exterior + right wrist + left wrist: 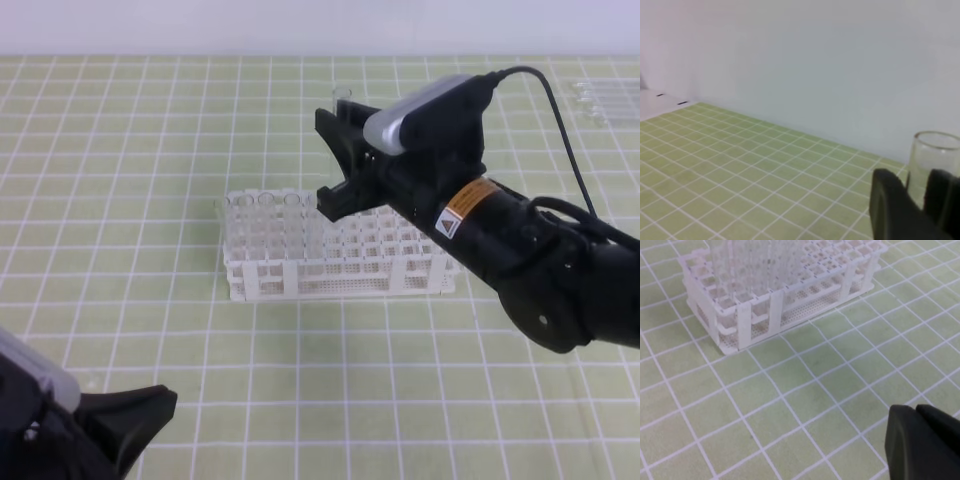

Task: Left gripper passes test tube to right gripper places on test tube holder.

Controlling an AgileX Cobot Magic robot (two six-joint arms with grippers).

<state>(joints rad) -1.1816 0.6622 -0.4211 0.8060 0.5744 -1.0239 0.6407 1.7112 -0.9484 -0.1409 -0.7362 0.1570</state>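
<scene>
The left gripper (150,410) sits low by the near edge, clenched and empty. Rightward, the right gripper (340,150) grasps the test tube (341,97) upright, its long axis vertical, directly above the holder (340,262), so lowering follows.

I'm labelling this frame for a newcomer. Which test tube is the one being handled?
Start at the white test tube holder on the green grid mat. Above its middle hangs the right gripper, shut on the test tube. Unlike the tubes standing in the holder's left end, this one is held in the air, rim up.
</scene>
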